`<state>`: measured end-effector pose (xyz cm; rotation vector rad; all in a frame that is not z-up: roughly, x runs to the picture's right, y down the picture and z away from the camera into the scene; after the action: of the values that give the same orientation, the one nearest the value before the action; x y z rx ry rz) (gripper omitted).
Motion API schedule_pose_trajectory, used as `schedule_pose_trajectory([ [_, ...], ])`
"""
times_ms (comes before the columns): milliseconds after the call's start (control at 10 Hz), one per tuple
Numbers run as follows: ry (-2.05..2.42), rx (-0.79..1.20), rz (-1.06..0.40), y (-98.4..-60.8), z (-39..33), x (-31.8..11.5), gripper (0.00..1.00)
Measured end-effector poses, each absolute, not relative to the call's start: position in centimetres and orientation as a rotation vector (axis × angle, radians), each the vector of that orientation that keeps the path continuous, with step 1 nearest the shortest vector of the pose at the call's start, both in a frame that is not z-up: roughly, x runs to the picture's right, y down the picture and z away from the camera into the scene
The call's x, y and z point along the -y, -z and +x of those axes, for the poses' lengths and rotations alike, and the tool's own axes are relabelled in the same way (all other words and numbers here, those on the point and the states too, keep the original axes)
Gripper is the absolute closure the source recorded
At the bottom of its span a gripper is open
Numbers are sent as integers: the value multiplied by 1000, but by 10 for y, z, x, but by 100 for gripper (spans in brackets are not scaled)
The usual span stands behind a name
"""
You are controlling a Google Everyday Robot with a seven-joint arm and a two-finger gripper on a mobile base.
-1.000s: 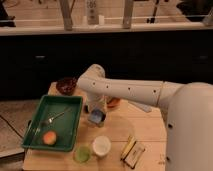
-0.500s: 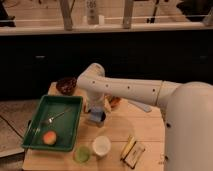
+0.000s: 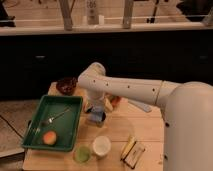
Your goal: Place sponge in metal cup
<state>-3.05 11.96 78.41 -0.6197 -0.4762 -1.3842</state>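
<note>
My gripper point(image 3: 98, 106) hangs from the white arm that reaches in from the right, over the middle of the wooden table point(image 3: 145, 127). Directly under it shows the light-blue sponge point(image 3: 96, 115). A dark grey shape around the sponge's lower part looks like the metal cup point(image 3: 97, 121). The sponge rests inside it and is not held. The arm's wrist covers the top of both.
A green tray point(image 3: 35, 131) on the left holds a fork point(image 3: 55, 118) and an orange fruit point(image 3: 49, 138). A dark bowl point(image 3: 66, 85) stands at the back left. Along the front stand a green cup point(image 3: 82, 153), a white cup point(image 3: 101, 146) and yellow-and-dark pieces point(image 3: 133, 150).
The gripper has edged slightly to the back above the sponge. Everything else on the table stays where it was.
</note>
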Motion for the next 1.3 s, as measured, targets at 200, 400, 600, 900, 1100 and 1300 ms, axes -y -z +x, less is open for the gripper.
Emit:
schedule_pose_trajectory([
  [200,1381,481,-619,-785,-26,-119,20],
  [400,1377,487,-608,-785,-25,-118,20],
  [600,1374,488,-604,-785,-25,-117,20],
  [900,1375,488,-604,-785,-25,-117,20],
  [1100,1376,488,-603,-785,-26,-117,20],
  [1300,1376,489,-603,-785,-26,-117,20],
])
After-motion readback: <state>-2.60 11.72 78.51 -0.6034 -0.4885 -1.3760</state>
